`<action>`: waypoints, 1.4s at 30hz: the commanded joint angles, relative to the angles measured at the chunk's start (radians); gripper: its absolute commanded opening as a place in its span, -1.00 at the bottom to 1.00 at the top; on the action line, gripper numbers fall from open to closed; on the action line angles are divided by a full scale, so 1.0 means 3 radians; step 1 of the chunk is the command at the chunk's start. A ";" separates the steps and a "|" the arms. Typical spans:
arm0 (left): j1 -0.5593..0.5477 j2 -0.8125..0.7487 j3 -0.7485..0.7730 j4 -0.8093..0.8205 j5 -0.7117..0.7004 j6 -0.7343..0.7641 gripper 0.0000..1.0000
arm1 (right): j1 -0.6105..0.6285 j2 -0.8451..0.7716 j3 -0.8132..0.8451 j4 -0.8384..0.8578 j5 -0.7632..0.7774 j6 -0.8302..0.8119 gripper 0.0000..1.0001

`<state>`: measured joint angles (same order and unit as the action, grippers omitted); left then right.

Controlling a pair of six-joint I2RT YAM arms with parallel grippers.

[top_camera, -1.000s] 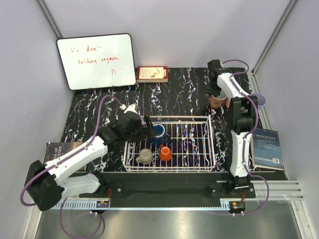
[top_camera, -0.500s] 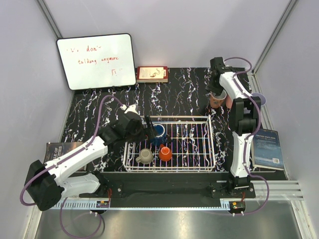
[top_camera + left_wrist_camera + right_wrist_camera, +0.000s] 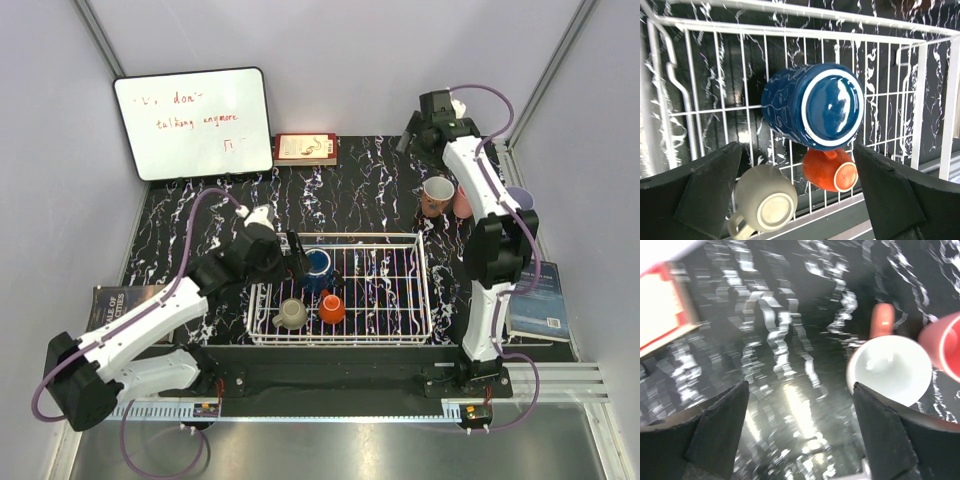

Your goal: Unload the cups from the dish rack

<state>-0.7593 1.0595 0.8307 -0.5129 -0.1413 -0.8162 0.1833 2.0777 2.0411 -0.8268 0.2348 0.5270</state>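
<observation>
The white wire dish rack (image 3: 425, 290) holds three upturned cups: a dark blue mug (image 3: 318, 265), a beige mug (image 3: 291, 314) and an orange cup (image 3: 332, 308). My left gripper (image 3: 296, 256) hangs open just above the rack's left end. In its wrist view the blue mug (image 3: 812, 105), orange cup (image 3: 832, 170) and beige mug (image 3: 765, 197) lie between the spread fingers of the gripper (image 3: 796, 146). A brown mug with a white inside (image 3: 437, 195) stands upright beside a salmon-pink cup (image 3: 462, 203). My right gripper (image 3: 413, 138) is open and empty, raised behind them. A lavender tumbler (image 3: 518, 200) shows partly behind the right arm.
A whiteboard (image 3: 193, 122) leans on the back wall, with a red book (image 3: 306, 149) next to it. One book (image 3: 120, 300) lies at the table's left edge and another (image 3: 537, 298) at its right edge. The right wrist view shows the brown mug (image 3: 889, 370) and pink cup (image 3: 945, 340) to the right.
My right gripper has opened, let go of the brown mug and lifted back toward the wall. The mug stays standing beside the pink cup. The left arm has barely moved.
</observation>
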 commanded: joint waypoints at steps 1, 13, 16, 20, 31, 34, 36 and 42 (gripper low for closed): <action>-0.0010 -0.0233 0.0187 -0.0090 -0.0290 0.0215 0.98 | 0.0360 -0.0534 0.0207 0.0067 0.0066 -0.0135 0.93; -0.0010 -0.0301 0.0222 -0.0223 -0.0490 0.0476 0.98 | 0.1596 -0.1914 -0.1800 0.0710 0.0470 0.0109 1.00; -0.0010 -0.0199 0.0283 -0.0218 -0.0551 0.0511 0.98 | 0.1848 -0.2261 -0.2286 0.0858 0.0618 0.0242 0.99; -0.0010 -0.0101 0.0330 -0.0208 -0.0597 0.0522 0.98 | 0.2083 -0.2711 -0.2764 0.1028 0.0343 0.0350 1.00; -0.0010 -0.0545 0.0028 -0.0371 -0.0863 0.0256 0.97 | 0.2815 -0.2314 -0.2887 0.1079 0.0235 0.0197 1.00; -0.0010 -0.0658 0.0023 -0.0586 -0.1006 0.0174 0.98 | 0.2937 -0.2150 -0.2790 0.1150 0.0255 0.0105 1.00; -0.0005 -0.0780 0.0003 -0.0678 -0.1068 0.0149 0.98 | 0.2963 -0.2033 -0.2724 0.1166 0.0250 0.0043 0.99; -0.0005 -0.1082 -0.0094 -0.0811 -0.1119 0.0077 0.98 | 0.2984 -0.1828 -0.2636 0.1273 0.0184 -0.0013 1.00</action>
<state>-0.7593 0.7918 0.8177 -0.7284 -0.4255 -0.7647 1.0683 1.5127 1.1912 -0.5125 0.2939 0.5522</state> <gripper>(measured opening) 0.987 0.994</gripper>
